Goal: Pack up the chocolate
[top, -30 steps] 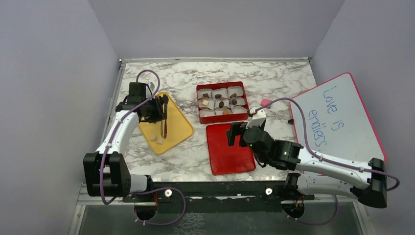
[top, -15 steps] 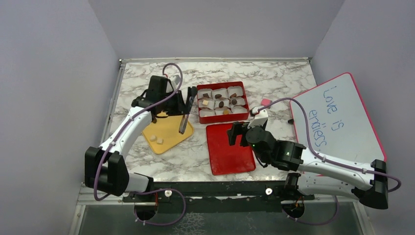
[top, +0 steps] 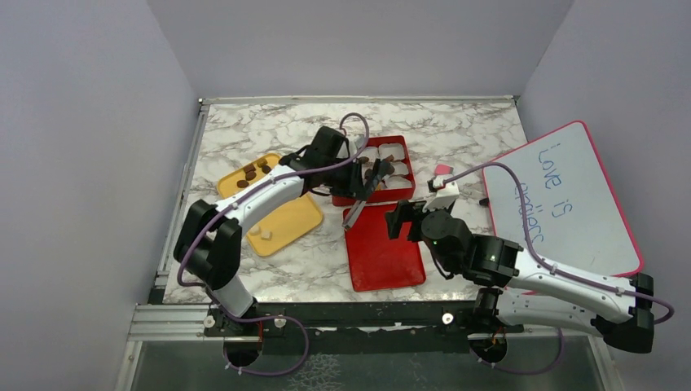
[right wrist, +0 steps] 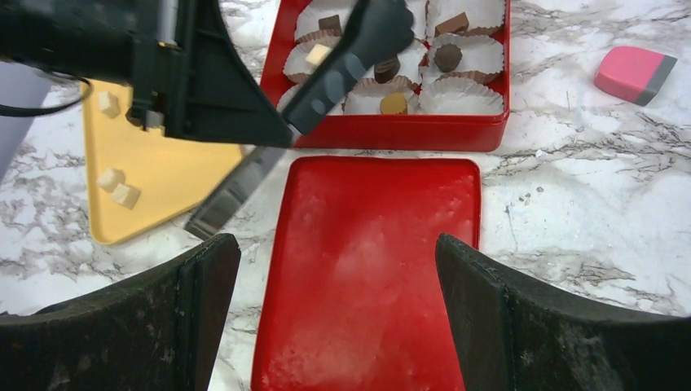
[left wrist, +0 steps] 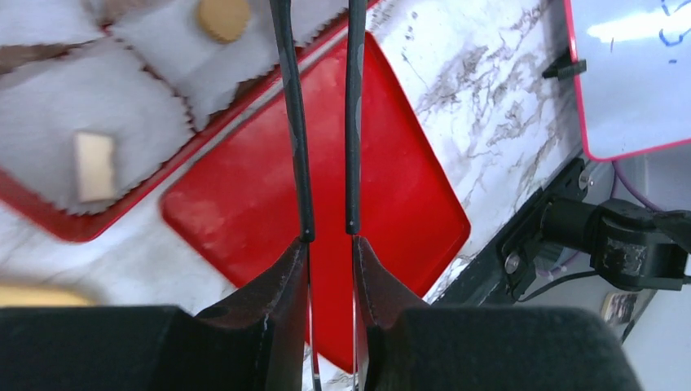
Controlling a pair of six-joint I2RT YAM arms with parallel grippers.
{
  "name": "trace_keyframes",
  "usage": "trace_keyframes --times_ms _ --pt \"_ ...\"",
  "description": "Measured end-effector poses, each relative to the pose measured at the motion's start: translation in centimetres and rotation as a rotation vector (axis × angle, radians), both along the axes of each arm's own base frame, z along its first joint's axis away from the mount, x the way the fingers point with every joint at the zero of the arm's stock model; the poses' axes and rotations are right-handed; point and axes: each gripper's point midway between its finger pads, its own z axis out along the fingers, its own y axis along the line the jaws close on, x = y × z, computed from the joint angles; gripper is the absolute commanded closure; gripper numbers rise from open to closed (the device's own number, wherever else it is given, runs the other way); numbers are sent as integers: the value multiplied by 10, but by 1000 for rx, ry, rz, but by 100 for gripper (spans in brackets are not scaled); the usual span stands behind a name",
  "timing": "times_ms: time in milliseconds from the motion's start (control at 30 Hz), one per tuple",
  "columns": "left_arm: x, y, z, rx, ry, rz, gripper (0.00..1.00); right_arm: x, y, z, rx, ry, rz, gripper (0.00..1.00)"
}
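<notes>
Left end effector (left wrist: 329, 252) clamps tweezers (left wrist: 295, 122) over the red box (right wrist: 391, 133); right end effector (right wrist: 336, 248) gapes above the lid (top: 383, 252).
Leftward we see the yellow tray (top: 297, 213) with loose chocolate (right wrist: 118, 189); more sits in box cups (right wrist: 468, 96) under this nearer arm.

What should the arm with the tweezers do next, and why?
Probably lower the tweezers a little into the red box: the left gripper holds them over its paper cups, and one cup looks empty. Whether the tips carry anything is hidden.
</notes>
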Motion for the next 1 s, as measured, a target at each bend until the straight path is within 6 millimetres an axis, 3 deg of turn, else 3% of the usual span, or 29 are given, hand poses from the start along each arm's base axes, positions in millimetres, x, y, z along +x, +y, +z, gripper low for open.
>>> trace_keyframes --times_ms 167,367,833,1000 --pt "-8 -33 -12 8 21 -78 76 -1 -6 6 20 -9 -14 5" --pt "-13 -52 -22 20 35 -118 74 -3 -11 5 22 -1 -25 5" --pt "-13 -59 -46 63 80 -127 71 -5 -17 11 58 -3 -35 5" --pt "-11 -62 -46 62 78 -130 69 -6 -18 14 76 -3 -39 5"
